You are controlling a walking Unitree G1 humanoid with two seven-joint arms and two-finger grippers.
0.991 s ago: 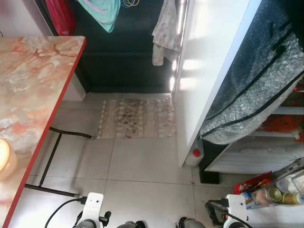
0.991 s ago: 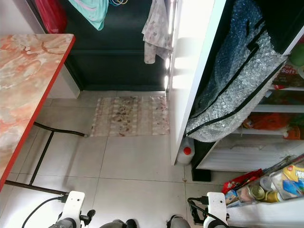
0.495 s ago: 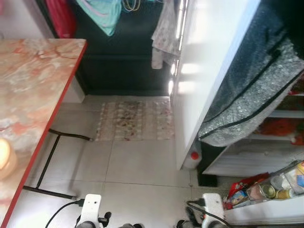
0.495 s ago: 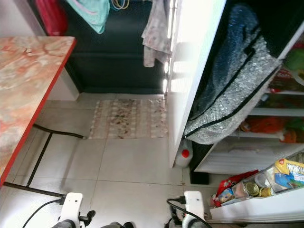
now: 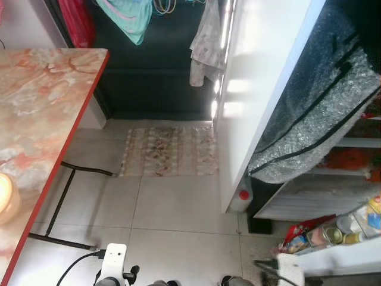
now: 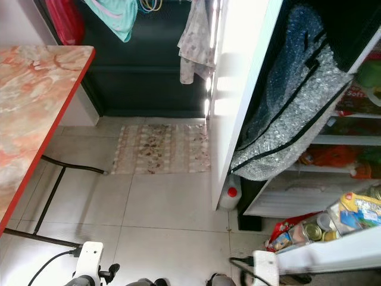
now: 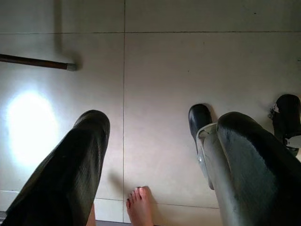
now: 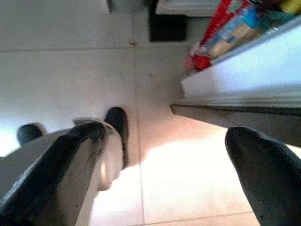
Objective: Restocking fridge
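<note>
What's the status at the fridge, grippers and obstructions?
Left gripper open, idle, pointing at the floor. Right gripper open, low beside the white fridge door shelf stocked with cans and packets. Red-capped plastic bottle stands on the floor at the fridge's foot.

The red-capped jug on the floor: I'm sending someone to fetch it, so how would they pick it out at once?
Start at the tall white fridge wall right of the patterned mat. Follow its front edge down to the tiled floor; the jug stands at its foot, beside the dark gap under the shelves. It is pale and translucent with a red cap, unlike the cans and packets in the door shelf.
</note>
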